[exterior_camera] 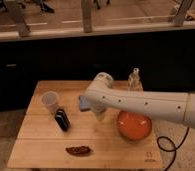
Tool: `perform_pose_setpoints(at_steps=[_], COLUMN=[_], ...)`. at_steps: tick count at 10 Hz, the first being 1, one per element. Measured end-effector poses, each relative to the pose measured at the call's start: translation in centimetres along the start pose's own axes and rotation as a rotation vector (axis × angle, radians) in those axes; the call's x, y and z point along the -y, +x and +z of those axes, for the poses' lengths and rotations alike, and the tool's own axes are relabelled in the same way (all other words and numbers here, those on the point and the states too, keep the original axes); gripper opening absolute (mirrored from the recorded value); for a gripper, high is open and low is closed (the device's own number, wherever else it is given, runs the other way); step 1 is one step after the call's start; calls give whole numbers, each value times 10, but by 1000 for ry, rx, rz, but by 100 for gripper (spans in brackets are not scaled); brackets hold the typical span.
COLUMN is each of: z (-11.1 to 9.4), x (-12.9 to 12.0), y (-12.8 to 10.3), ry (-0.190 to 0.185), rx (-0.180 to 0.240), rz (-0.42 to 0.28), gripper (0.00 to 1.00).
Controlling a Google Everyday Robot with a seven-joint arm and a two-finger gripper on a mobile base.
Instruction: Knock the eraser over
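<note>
The eraser (62,120) is a small black block with thin white stripes along its edge. It stands on the wooden table (46,147) just right of the plastic cup (50,101). My white arm comes in from the right across the table. My gripper (98,113) hangs down from the arm's wrist near the table's middle, to the right of the eraser and apart from it.
A blue-grey pad (84,103) lies behind the gripper. An orange bowl (134,125) sits at the right under the arm. A clear bottle (134,80) stands at the back. A flat reddish-brown thing (79,150) lies near the front edge.
</note>
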Motion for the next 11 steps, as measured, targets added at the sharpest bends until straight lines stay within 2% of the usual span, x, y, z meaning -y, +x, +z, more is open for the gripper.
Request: perform_pose_setpoints(at_steps=[2, 4, 7, 11], z=[5, 9, 19, 28], x=[-1, 0, 9, 11], y=[-3, -8, -26, -34], ry=[0, 1, -8, -20], rx=[4, 5, 13, 16], rz=[-12, -25, -61, -94], gripper=[20, 5, 2, 2])
